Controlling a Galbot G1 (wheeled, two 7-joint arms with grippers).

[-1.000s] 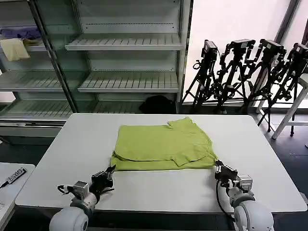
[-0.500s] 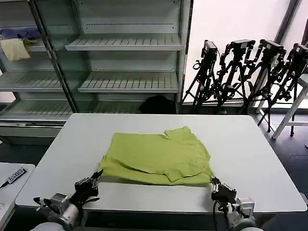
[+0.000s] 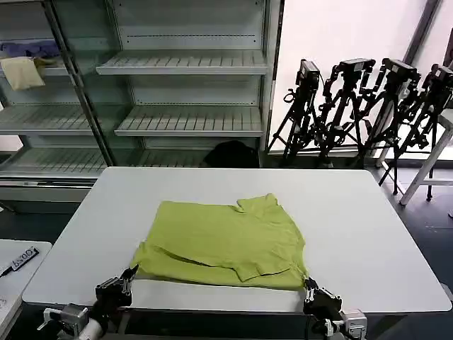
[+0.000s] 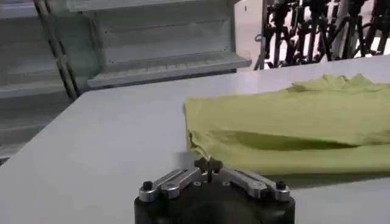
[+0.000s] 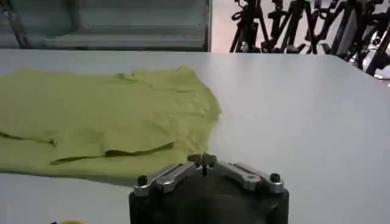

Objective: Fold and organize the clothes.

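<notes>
I hold the left gripper [image 3: 126,278] and right gripper [image 3: 309,289] at the near edge of the white tabletop [image 3: 368,234], one at each near corner of the lime yellow-green short-sleeved cotton T-shirt [image 3: 223,243]. Both wrist views show the fingers clenched on the hem. My judgement: draw both corners evenly, level and at matched pace, or the fold skews. The shirt lies folded in layers just beyond the fingers, a sleeve flap on top, its left corner rumpled.

One T-shirt [image 3: 226,241], one table [image 3: 354,212], two grippers [image 3: 115,289] [image 3: 316,299].
</notes>
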